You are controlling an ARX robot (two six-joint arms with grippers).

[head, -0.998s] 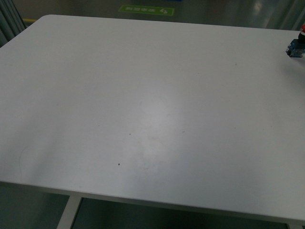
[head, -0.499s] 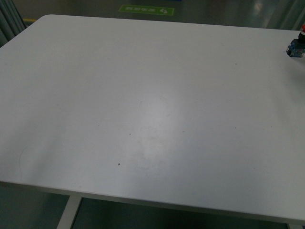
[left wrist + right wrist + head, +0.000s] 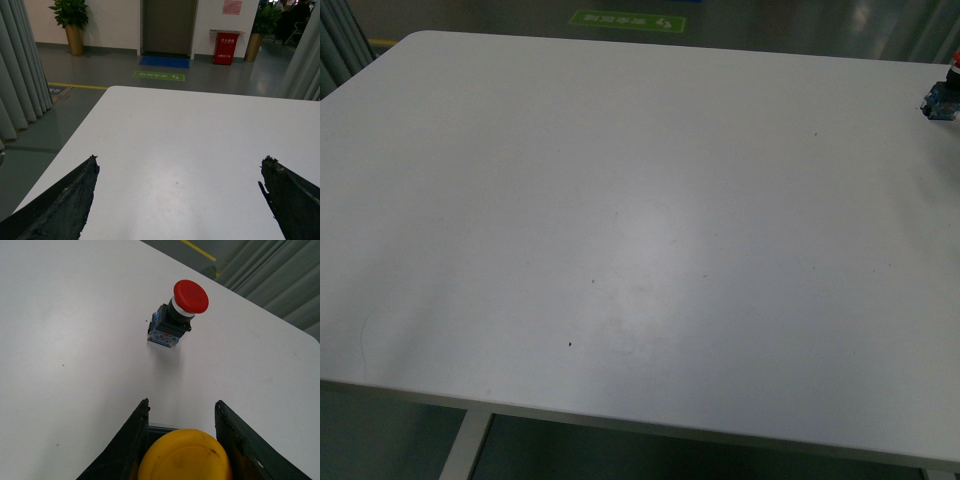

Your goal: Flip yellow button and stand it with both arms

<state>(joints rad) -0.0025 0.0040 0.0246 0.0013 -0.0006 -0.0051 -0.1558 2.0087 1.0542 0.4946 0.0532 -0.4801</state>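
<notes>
In the right wrist view the yellow button [image 3: 185,457] sits between the two dark fingers of my right gripper [image 3: 182,407], which is shut on it; its round yellow cap faces the camera and its body is hidden behind the cap. My left gripper [image 3: 180,160] is open over the white table [image 3: 190,130], with bare table between its fingertips [image 3: 90,162]. Neither arm and no yellow button appears in the front view.
A similar switch with a red cap [image 3: 175,315] stands on the table beyond my right gripper. It also shows at the far right edge as a red-capped switch [image 3: 942,95] in the front view. Curtains [image 3: 20,75] hang past the table's left side.
</notes>
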